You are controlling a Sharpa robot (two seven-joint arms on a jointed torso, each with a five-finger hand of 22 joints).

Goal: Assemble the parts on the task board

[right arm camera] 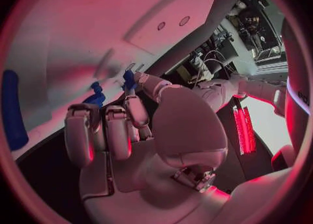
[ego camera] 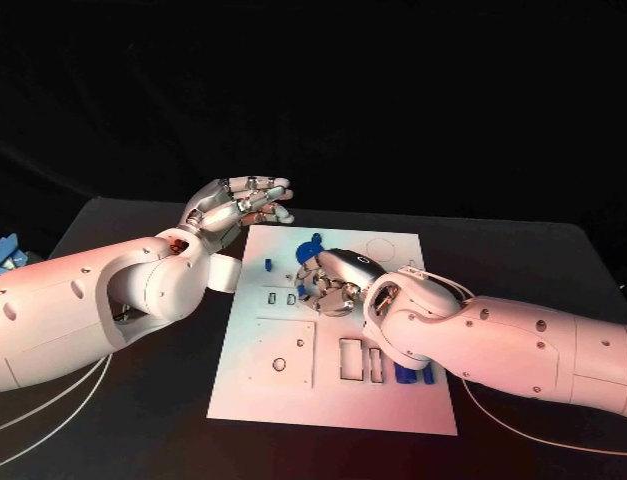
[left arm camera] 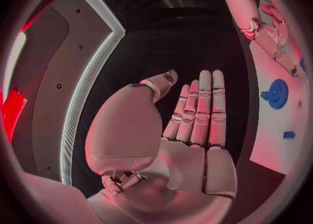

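Parts (ego camera: 414, 374), blue, standing in slots at the near right of the task board (ego camera: 270, 400), close against the right forearm; more farther up the white plate. Task board lying flat in the middle of the black table (ego camera: 544, 260), rectangular cut-outs and small holes showing across its near half.

Mid-board: right hand (ego camera: 339, 284) lowered over the plate, fingers curled down. In the right wrist view, a small blue part (right arm camera: 128, 81) at the fingertips (right arm camera: 133, 86), pinched as far as can be judged, with a second blue peg (right arm camera: 96, 92) just beside it on the board. Probably the seating step: best done by keeping the piece upright, lining it over its hole before pressing, and pushing straight down rather than sideways, so the neighbouring peg stays undisturbed.

Beyond that, a round blue part (ego camera: 310, 248) near the far edge, seen also from the left wrist (left arm camera: 278, 94).

Farthest: left hand (ego camera: 241, 207) raised off the board's far left corner, fingers straight and together, holding nothing, touching nothing.
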